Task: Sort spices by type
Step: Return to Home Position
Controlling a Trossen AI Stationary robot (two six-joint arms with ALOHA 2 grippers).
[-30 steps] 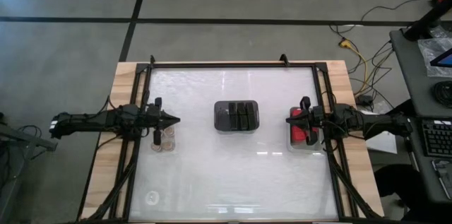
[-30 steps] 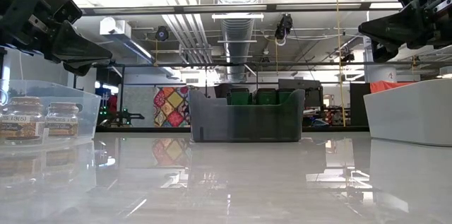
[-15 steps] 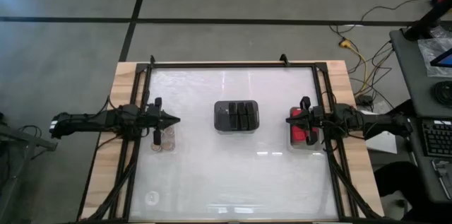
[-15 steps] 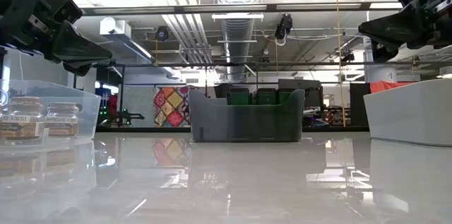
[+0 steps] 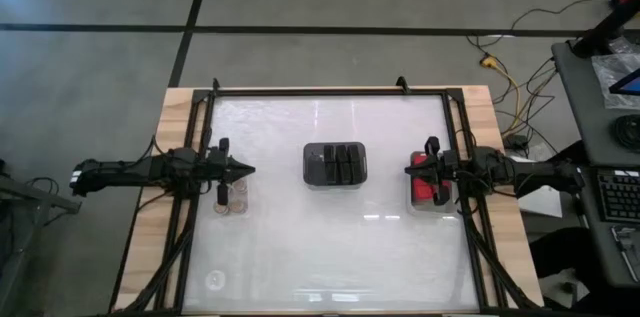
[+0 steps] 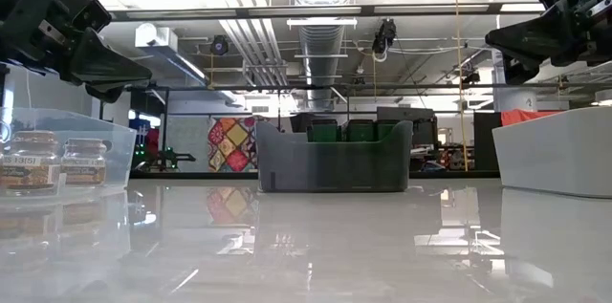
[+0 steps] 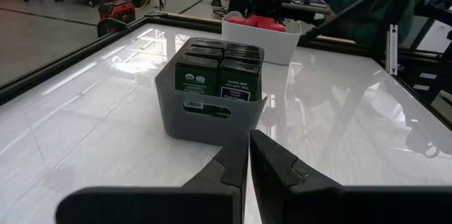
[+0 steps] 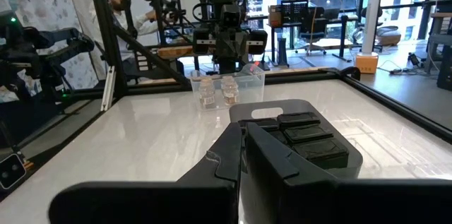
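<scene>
Dark grey-black spice blocks (image 5: 338, 162) stand packed in a grey bin (image 7: 174, 97) at the table's middle. A few tan-topped clear jars (image 6: 57, 162) stand in a clear tray (image 5: 232, 197) at the left. Red blocks (image 5: 430, 189) lie in a white tray (image 6: 555, 150) at the right. My left gripper (image 5: 250, 169) hovers shut above the jar tray, pointing at the bin. My right gripper (image 5: 408, 169) hovers shut above the red blocks' tray and faces the bin from the other side. Both hold nothing.
A black frame (image 5: 330, 90) runs around the glossy white table top. A small round clear mark (image 5: 215, 280) shows near the front left corner. Bare table lies in front of and behind the bin. A person (image 8: 116, 1) works in the room beyond the table.
</scene>
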